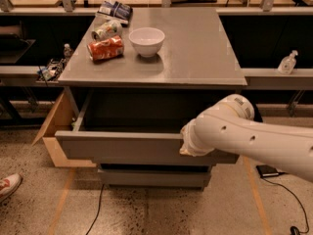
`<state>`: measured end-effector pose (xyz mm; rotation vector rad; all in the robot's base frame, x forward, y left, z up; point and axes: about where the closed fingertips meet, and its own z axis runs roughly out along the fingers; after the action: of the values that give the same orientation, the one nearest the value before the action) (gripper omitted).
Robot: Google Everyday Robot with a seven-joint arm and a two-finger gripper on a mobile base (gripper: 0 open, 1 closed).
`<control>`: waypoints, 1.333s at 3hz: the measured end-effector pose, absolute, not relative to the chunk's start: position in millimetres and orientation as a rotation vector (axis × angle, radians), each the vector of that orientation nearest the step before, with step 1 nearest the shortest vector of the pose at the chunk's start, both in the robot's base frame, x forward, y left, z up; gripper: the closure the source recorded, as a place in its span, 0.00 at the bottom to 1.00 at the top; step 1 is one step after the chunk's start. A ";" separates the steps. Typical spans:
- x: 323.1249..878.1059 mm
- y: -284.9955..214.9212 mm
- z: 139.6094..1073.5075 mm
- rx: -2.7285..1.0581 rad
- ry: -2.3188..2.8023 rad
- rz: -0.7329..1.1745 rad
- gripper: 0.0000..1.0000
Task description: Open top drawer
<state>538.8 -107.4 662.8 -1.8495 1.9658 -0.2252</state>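
The top drawer [117, 148] is a wide flat grey front pulled well out from the grey cabinet, with its deep dark interior [132, 112] showing behind it. My gripper [188, 142] is at the drawer's top edge, right of centre, mostly hidden behind my white wrist. My white arm [254, 141] comes in from the right. The middle drawer front [151, 178] sits below, closed and partly shadowed.
On the cabinet top [195, 43] stand a white bowl [146, 41], a red can lying down [104, 49], a second can [106, 29] and a dark packet [113, 10]. A cardboard box [58, 131] sits at the left, a shoe [7, 185] at lower left, and cables on the floor.
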 end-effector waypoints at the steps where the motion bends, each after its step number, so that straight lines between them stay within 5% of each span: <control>1: 492.5 -108.7 660.5 -1.841 2.000 -0.283 1.00; 4: 393.7 -101.4 656.3 -1.751 2.057 -0.328 1.00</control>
<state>393.7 -101.4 656.3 -1.7508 2.0574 -0.3284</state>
